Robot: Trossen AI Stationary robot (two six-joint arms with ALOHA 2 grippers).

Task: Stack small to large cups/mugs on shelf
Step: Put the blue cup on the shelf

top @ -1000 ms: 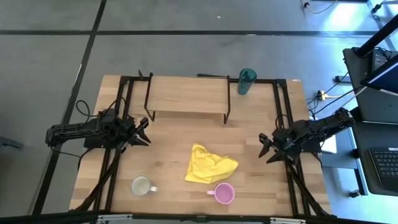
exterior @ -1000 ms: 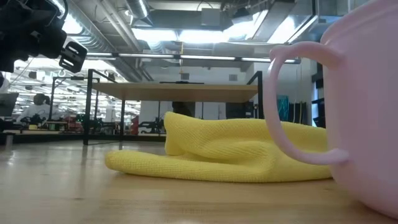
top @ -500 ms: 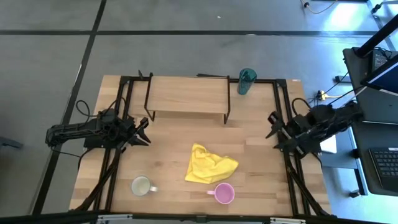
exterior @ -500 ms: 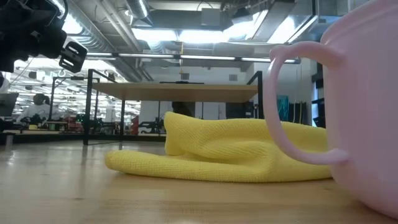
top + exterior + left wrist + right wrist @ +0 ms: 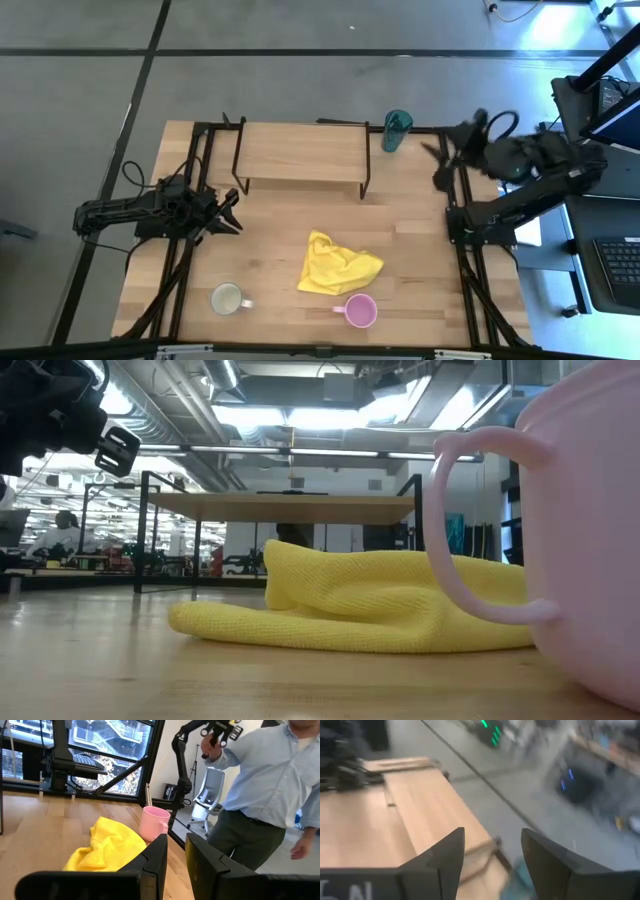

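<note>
wooden table [image 5: 420,250] carries shelf [image 5: 298,152], three cups, yellow cloth [image 5: 338,266].

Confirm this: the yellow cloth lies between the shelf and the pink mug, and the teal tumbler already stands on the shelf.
Not quite. The teal tumbler stands on the table beside the shelf, off its right end, as the high view shows. The yellow cloth does lie between shelf and pink mug.

Crumpled yellow cloth [image 5: 338,265] mid-table; person [image 5: 260,795] w/ light-blue shirt beyond table edge; white office chair [image 5: 209,795].

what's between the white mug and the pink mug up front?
High view: only bare wooden tabletop between white mug and pink mug; the crumpled yellow cloth lies just behind that line.
</note>
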